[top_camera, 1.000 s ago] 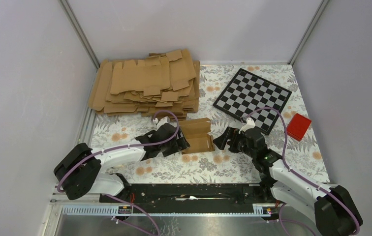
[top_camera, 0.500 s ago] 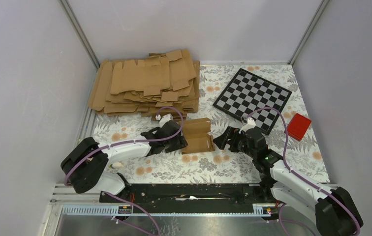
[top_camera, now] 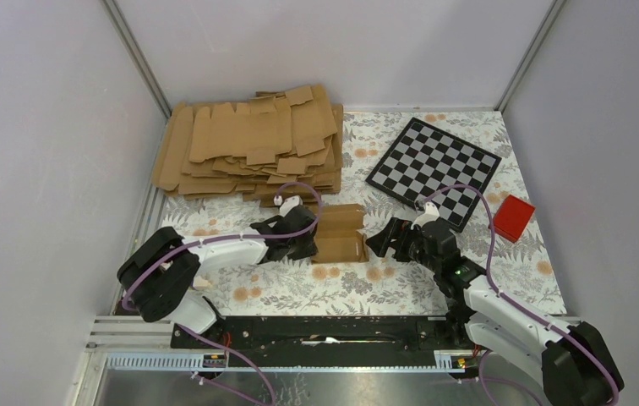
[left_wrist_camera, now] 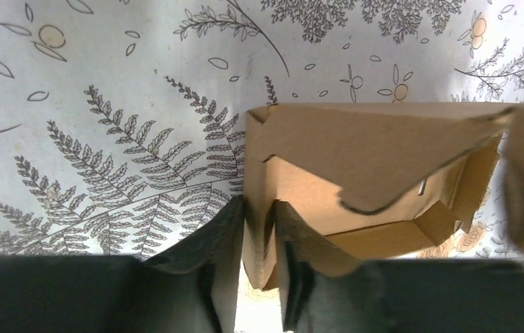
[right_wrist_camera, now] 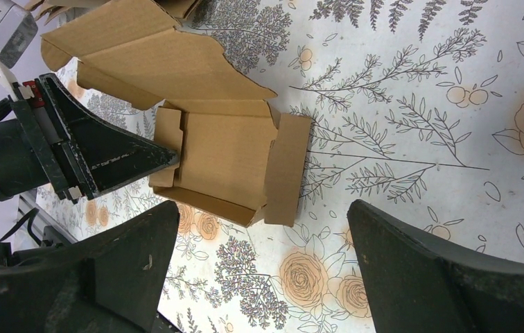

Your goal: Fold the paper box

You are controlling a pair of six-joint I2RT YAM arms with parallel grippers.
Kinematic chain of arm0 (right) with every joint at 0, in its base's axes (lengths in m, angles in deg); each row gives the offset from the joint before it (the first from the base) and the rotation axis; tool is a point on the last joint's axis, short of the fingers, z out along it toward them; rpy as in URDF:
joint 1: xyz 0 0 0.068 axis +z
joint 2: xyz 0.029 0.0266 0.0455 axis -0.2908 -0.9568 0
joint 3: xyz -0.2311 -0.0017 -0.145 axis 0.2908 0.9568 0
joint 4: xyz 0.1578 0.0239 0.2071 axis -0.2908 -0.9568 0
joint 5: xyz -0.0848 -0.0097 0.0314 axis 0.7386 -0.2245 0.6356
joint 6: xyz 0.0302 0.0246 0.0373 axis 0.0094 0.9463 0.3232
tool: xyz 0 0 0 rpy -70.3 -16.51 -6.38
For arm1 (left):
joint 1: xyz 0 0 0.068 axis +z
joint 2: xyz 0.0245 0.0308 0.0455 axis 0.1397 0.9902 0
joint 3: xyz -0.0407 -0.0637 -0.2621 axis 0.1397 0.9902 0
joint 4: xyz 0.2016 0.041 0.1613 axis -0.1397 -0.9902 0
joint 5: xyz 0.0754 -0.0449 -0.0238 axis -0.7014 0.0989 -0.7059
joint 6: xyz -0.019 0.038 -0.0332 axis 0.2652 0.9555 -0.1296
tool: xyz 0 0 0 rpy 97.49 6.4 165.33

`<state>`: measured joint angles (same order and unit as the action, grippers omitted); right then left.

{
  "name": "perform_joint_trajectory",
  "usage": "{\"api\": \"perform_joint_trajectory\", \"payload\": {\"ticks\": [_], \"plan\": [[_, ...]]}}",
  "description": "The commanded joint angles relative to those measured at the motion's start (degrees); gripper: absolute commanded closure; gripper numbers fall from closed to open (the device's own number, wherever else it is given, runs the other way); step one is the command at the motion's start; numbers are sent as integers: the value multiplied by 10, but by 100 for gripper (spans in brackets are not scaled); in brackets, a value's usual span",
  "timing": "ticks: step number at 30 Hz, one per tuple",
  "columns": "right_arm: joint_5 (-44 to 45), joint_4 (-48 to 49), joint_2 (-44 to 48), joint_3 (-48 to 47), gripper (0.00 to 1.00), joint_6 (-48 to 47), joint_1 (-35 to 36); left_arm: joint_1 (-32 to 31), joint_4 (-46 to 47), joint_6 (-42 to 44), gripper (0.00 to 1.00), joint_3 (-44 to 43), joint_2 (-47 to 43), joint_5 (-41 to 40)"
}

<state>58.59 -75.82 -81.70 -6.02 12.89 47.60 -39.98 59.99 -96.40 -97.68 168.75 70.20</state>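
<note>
Fold in progress: paper box (top_camera: 339, 233), half-erected, lies mid-worktop (top_camera: 341, 289) between the two pincers.
Left pincer (left_wrist_camera: 259, 239) is nipped onto one end wall of the box. Right pincer (top_camera: 380, 241) is spread wide and empty, just beside the opposite end. Step judged: anchoring the shell before the flaps are closed. The next move likely calls for the right pincer to grip the opposite end wall against a firm left hold. Only the left wrist view shows the wall caught between the fingers; both wrist views show the open interior.
</note>
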Motion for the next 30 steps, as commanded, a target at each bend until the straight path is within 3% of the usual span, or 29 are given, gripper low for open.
{"api": "perform_joint_trajectory", "payload": {"ticks": [1, 3, 4, 15, 25, 27, 30], "plan": [[8, 10, -2, -4, 0, 1, -1, -2, -14, 18, 82, -30, 7, -8], [8, 10, -3, -3, 1, 2, -1, -2, -14, 24, 97, -32, 8, -3], [8, 10, -3, -4, 0, 2, -1, -2, -14, 26, 100, -33, 8, -3], [3, 6, -2, -4, 0, -8, -1, -3, 26, 70, 100, -29, 3, 6], [19, -73, 96, 14, 0, -13, -1, -3, 143, 178, 100, -28, 32, 4], [-23, -45, 96, 24, 0, -32, -1, -3, 178, 207, 100, -13, 42, 9], [-3, -47, 58, 20, 0, -25, -1, -3, 208, 230, 100, 3, 52, 9]]}}
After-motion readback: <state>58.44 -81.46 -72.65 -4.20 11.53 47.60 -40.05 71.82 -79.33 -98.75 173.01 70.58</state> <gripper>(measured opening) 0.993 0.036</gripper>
